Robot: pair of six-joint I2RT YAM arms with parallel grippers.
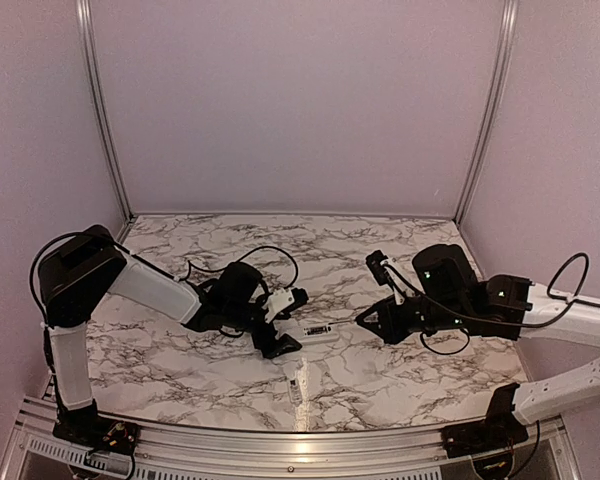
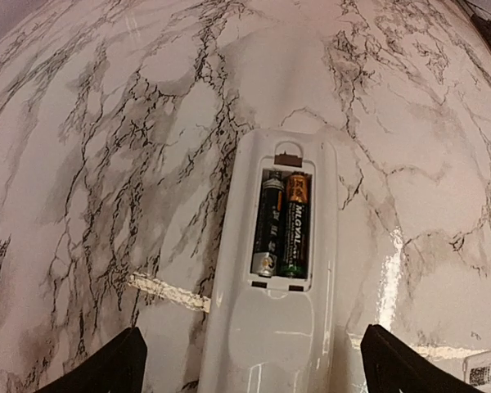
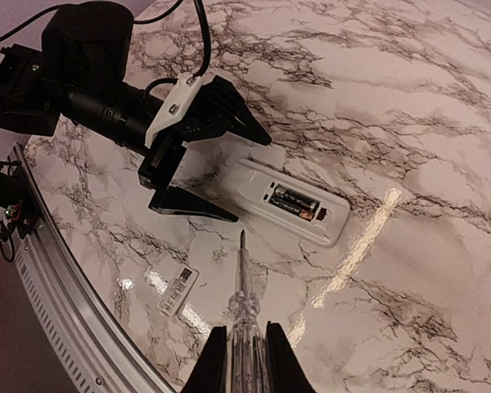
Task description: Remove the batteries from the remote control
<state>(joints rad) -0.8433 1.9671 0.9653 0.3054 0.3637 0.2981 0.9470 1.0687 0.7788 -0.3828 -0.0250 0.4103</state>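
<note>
The white remote control [image 2: 278,327] lies back up on the marble table, its battery recess uncovered. Two batteries [image 2: 282,223] sit side by side in the recess. It also shows in the right wrist view [image 3: 254,184] with the batteries [image 3: 295,202], and in the top view [image 1: 318,330]. My left gripper [image 2: 250,372] is open, its fingers [image 2: 98,368] wide apart on either side of the remote's near end, not touching it. My right gripper [image 3: 244,348] is shut on a clear-handled screwdriver [image 3: 244,286]. The tip points at the remote from a short way off.
A thin pale strip with a printed label [image 3: 177,289] lies flat on the table near the front edge, also in the top view [image 1: 296,385]. The metal front rail [image 1: 280,440] runs along the near edge. Lilac walls enclose the table.
</note>
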